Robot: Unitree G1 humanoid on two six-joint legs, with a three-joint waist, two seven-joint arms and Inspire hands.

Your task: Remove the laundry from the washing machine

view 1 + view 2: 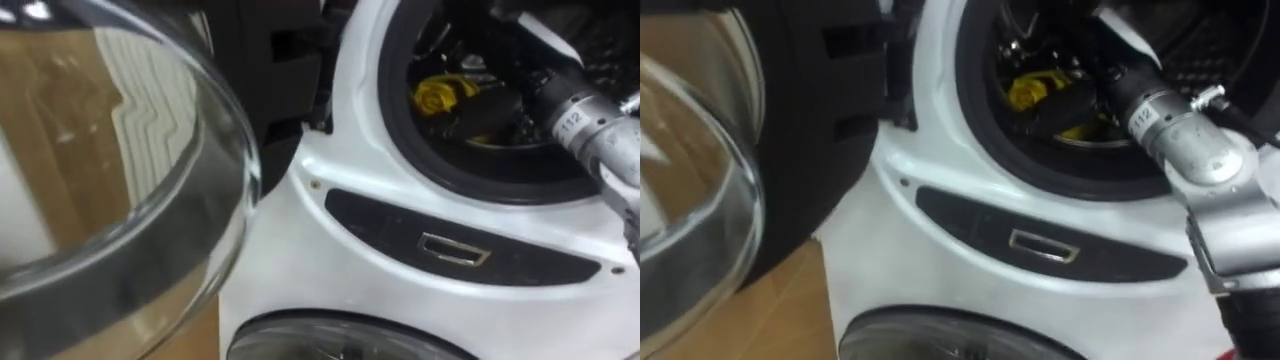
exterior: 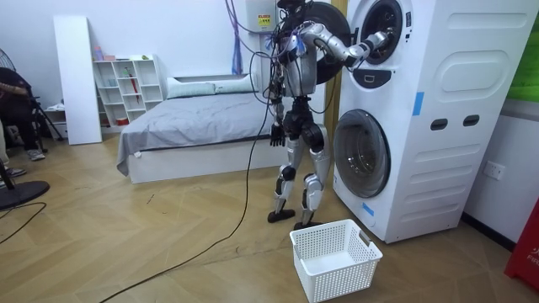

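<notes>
A: Cloth (image 1: pixel 440 95), yellow, bunched low at the front of the upper drum (image 1: pixel 1240 40), just behind the dark door ring (image 1: pixel 470 170).

B: Soft and light, probably. Maybe damp, so a little heavier and clinging to the metal. No stiff edge to take.

A: Best to pinch the raised fold on top, then gather more before pulling. Otherwise could slip out or drag on the ring.

B: Right hand (image 1: pixel 485 105) deep inside the drum, dark against dark, touching the cloth or just beside. Cannot tell whether closed on the fold or spread.

A: Left hand (image 2: pixel 275 135) hanging low by the hip in the room view, idle. Too small to judge.

B: Round glass door (image 1: pixel 150 200) swung open at the left, apart from the reaching arm. White basket (image 2: pixel 333 257) on the floor near the feet, well below the drum. Likely the place for the cloth after.
</notes>
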